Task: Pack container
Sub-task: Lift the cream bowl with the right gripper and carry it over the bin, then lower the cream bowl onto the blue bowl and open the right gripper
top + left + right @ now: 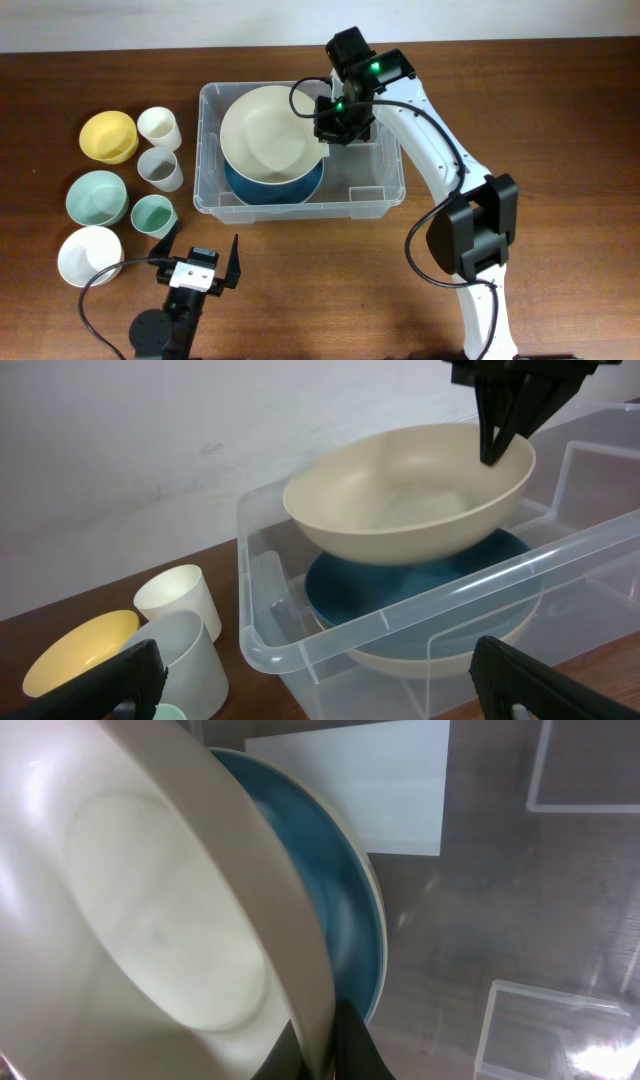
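Quick count: one clear tub (395, 195), five bowls total (cream bowl (268, 130), blue bowl (290, 185), yellow bowl (108, 135), mint bowl (97, 197), white bowl (88, 255)), and three cups on the left: white cup (158, 127), grey cup (159, 168), teal cup (152, 214).

upper bowl (268, 130) hangs over lower bowl (275, 187) in the container (392, 190), cups (160, 128) at left.

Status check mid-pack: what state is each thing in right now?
container: open, holding the blue bowl.
blue bowl: upright in the container.
cream bowl: held by its rim over the blue bowl.
right gripper: shut on the cream bowl.
left gripper: open, empty.
yellow bowl: unpacked.
mint bowl: unpacked.
white bowl: unpacked.
white cup: unpacked.
grey cup: unpacked.
green cup: unpacked.
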You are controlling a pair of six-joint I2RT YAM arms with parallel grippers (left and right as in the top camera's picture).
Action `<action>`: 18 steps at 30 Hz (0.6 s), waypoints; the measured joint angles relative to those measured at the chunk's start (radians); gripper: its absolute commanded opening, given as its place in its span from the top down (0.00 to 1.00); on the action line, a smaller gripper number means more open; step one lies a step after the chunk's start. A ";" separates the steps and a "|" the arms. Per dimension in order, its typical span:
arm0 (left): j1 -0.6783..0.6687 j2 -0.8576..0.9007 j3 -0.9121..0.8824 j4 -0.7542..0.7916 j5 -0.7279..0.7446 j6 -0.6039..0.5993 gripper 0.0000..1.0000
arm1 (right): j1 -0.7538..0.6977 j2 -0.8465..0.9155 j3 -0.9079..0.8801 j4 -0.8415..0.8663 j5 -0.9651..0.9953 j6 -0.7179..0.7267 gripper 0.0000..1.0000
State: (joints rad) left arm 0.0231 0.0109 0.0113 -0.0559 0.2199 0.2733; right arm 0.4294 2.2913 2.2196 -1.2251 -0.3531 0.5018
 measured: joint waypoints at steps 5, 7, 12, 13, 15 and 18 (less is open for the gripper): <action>0.000 0.000 0.000 0.000 0.000 0.000 0.01 | 0.000 0.018 0.000 0.003 -0.019 0.002 0.96; 0.000 0.000 0.000 0.000 0.000 0.000 0.01 | 0.000 0.023 0.000 0.003 -0.037 0.004 0.96; 0.000 0.000 0.000 0.000 0.000 0.000 0.01 | 0.000 0.037 0.000 0.003 -0.077 0.010 0.96; 0.000 0.000 0.000 0.000 0.000 0.000 0.01 | 0.001 0.041 -0.002 0.002 -0.083 0.011 0.96; 0.000 0.000 0.000 0.000 0.000 0.000 0.00 | 0.001 0.046 -0.007 0.001 -0.091 0.012 0.96; 0.000 0.000 0.000 0.000 0.000 0.000 0.01 | 0.001 0.053 -0.018 0.002 -0.094 0.014 0.96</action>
State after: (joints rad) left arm 0.0231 0.0109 0.0113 -0.0559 0.2203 0.2737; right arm 0.4301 2.3444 2.2021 -1.2236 -0.4469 0.5156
